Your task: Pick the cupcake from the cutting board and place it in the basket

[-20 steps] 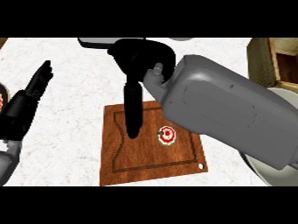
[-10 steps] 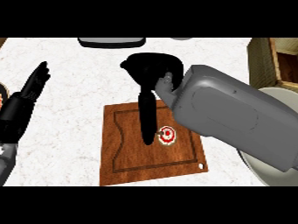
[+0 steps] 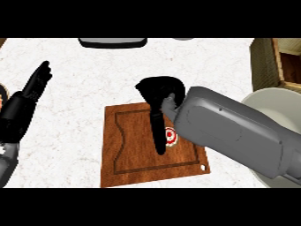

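White speckled desk (image 3: pixel 74 110), brown cutting board (image 3: pixel 129 154) in the middle, right robot hand (image 3: pixel 160 95) over it with fingers (image 3: pixel 158 132) straight beside the cupcake (image 3: pixel 172 136), left robot hand (image 3: pixel 29 99) open at the left side.

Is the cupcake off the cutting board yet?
No: the cupcake sits on the cutting board, beside the right robot hand, whose fingers point down next to it.

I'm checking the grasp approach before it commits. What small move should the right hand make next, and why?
Probably move a little further right, over the cupcake, with the fingers still straight. The right hand is over the cutting board with fingers pointing down right beside the cupcake, which still sits on the board, not yet gripped.
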### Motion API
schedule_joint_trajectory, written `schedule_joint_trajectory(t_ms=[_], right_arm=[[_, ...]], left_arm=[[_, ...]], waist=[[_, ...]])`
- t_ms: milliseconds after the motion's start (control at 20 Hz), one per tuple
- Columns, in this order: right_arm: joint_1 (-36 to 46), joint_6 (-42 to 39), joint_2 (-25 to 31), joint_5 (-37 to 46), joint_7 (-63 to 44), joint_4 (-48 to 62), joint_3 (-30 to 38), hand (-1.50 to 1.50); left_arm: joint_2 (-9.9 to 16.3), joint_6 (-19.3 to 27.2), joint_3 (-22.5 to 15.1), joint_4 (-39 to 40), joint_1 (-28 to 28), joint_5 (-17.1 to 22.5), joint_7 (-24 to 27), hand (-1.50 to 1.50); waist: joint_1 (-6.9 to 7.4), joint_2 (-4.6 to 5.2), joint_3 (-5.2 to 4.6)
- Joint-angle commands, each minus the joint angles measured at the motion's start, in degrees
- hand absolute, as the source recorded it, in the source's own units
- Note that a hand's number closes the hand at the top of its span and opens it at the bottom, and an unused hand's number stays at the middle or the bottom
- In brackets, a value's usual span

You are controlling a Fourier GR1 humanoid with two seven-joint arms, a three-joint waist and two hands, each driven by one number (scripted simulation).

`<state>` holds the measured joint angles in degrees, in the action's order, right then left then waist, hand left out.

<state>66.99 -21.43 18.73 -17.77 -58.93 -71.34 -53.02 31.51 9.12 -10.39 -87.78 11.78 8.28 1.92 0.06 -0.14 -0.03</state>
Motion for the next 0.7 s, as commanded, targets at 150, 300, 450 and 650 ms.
schedule_joint_trajectory(t_ms=[150,300,450,650], right_arm=[[-5.20,-0.24,-2.06,6.50,-4.63,-0.47,-0.69,-1.50],[-9.63,-1.14,1.36,10.49,1.83,-0.27,-1.28,-1.50],[-11.22,-1.03,-0.42,12.31,-0.87,-3.61,1.11,-1.50],[-12.83,-1.34,-2.75,17.23,-0.17,-2.73,2.33,-1.50]], left_arm=[[-0.72,-1.10,1.45,-0.60,1.66,-1.40,-2.21,0.00],[-3.05,0.80,0.15,-1.06,0.86,-4.00,-2.03,0.00],[-3.95,-0.63,2.02,3.61,3.15,-4.69,0.02,0.00],[-2.50,-3.50,4.42,-1.28,1.16,-2.80,-2.33,0.00]], waist=[[0.02,0.02,0.03],[-0.08,0.12,0.04],[-0.34,0.12,0.02],[0.10,0.08,0.03]])
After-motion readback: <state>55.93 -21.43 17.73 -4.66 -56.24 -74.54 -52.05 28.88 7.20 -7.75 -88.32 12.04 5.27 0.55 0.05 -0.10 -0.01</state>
